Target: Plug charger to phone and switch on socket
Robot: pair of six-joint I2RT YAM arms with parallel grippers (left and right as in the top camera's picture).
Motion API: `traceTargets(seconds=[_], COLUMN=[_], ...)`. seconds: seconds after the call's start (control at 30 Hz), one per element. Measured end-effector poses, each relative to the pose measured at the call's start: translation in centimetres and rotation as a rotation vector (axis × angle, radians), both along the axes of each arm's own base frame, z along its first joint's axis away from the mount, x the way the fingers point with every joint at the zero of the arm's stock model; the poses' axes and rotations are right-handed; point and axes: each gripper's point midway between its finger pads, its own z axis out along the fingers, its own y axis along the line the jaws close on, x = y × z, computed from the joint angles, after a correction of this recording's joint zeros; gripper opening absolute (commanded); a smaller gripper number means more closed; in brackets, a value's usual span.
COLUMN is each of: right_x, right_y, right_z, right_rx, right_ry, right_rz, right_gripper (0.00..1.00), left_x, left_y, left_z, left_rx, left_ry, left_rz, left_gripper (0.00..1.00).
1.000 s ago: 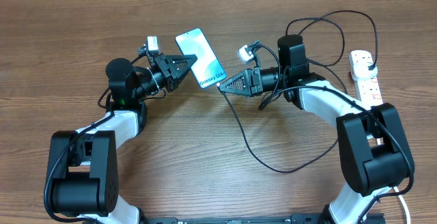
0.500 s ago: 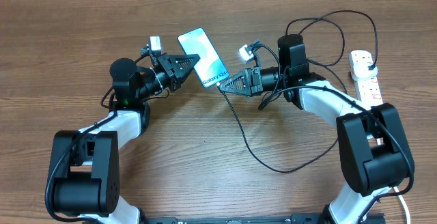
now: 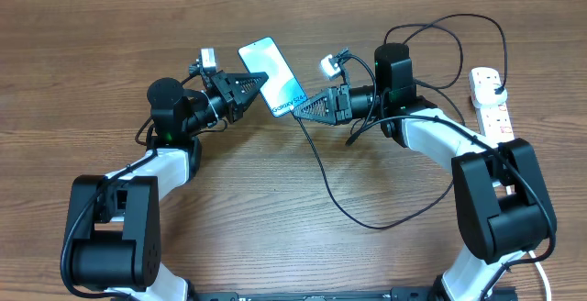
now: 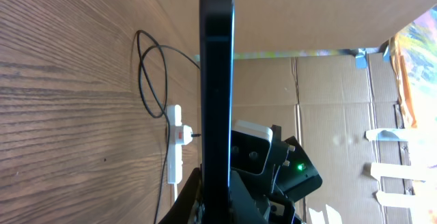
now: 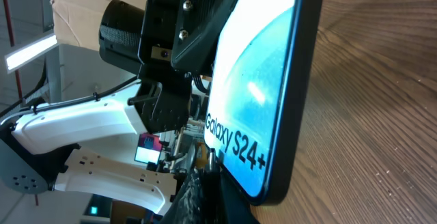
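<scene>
Black charger (image 3: 316, 161) connector sits at the Galaxy S24+ phone (image 3: 272, 73) port. The left gripper (image 3: 255, 87) clamps the phone and the right gripper (image 3: 305, 111) pinches the connector. Whether it is seated is unclear, and the socket (image 3: 491, 106) switch looks untouched.

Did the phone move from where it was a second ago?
Yes. The phone shifted slightly right, toward the socket, gripped by the left pincer.

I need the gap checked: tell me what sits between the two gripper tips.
The slim black-edged smartphone with a light blue screen fills it, left gripper to right gripper, in the overhead view.
</scene>
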Motion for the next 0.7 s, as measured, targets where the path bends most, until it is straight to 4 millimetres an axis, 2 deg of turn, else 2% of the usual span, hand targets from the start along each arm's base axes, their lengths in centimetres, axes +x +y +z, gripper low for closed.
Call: traceTargets(seconds=[0.33,0.7], right_x=[-0.1,-1.1], right_y=[0.0,-0.1], right_z=[-0.1,0.5], right_rx=[-0.002,0.028], right_ry=[0.018,0.028], right_rz=[0.003,0.062], right_gripper=[0.04,0.04], left_x=[0.1,0.1], left_y=[0.1,0.6], left_z=[0.5,0.6], left_rx=[-0.002,-0.011], left_ry=[-0.029,-0.023], left_rz=[0.002,0.004], left_gripper=[0.04,0.04])
